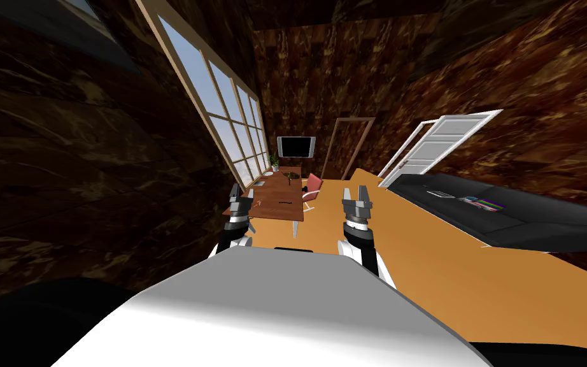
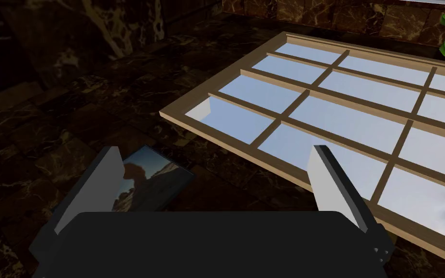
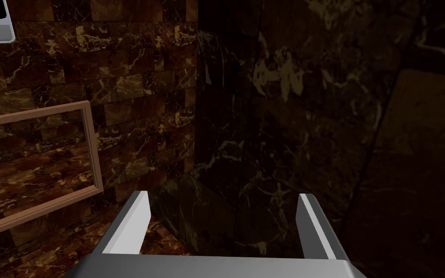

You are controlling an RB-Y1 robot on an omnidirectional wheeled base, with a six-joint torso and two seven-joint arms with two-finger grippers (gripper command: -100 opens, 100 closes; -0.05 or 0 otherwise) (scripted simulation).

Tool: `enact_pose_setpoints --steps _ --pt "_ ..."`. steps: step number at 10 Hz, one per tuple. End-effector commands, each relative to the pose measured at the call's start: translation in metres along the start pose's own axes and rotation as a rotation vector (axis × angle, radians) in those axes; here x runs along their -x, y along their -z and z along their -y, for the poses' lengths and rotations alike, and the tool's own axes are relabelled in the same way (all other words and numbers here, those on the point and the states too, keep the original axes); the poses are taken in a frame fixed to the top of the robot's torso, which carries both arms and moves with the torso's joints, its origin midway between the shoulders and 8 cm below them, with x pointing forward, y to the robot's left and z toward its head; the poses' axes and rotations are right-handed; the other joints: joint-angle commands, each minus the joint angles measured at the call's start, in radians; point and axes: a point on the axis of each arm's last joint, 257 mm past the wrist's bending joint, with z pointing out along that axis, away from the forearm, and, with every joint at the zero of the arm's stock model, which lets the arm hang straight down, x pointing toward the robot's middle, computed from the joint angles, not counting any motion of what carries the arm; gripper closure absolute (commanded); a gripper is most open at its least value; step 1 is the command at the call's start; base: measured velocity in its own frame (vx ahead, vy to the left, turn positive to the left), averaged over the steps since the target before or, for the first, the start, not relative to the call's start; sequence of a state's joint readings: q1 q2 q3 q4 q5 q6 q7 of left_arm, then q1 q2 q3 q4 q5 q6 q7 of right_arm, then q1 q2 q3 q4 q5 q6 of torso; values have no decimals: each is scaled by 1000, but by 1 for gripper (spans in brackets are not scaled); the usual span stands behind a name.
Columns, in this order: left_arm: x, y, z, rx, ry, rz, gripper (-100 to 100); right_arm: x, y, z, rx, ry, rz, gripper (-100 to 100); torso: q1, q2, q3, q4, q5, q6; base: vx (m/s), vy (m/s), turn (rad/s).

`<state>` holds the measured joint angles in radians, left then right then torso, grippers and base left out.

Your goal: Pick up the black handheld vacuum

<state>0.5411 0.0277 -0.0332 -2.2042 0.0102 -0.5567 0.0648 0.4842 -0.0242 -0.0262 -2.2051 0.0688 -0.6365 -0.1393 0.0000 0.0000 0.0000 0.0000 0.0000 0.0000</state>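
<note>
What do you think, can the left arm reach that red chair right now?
Probably not. The left gripper hangs open by my chest, while the red chair stands far off at the wooden desk. The orange floor between looks free, so I'd roll closer first.

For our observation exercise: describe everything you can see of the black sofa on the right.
The black sofa is long and low, plain dark all over; its material cannot be told. It stands on the orange floor along the brown marbled wall, its far end near the white door. A flat pale grey item and a colourful flat item lie on its seat.
</note>
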Motion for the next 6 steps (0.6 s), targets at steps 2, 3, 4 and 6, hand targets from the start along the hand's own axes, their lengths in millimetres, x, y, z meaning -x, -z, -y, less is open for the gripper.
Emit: enact_pose_setpoints --steps 2,3,4,6 --pt "10 0 -21 59 -9 -22 -100 0 0 0 0 0 0 0 1 0 0 0 0 0 -6 20 -165" --pt "16 1 -31 87 -9 -21 -100 0 0 0 0 0 0 0 2 0 0 0 0 0 -10 36 -177" --pt "23 1 -42 119 -7 -16 -100 0 0 0 0 0 0 0 3 1 0 0 1 0 -19 39 -184" --pt "43 3 -68 193 3 8 -100 0 0 0 0 0 0 0 3 1 1 0 1 0 -28 45 -255"
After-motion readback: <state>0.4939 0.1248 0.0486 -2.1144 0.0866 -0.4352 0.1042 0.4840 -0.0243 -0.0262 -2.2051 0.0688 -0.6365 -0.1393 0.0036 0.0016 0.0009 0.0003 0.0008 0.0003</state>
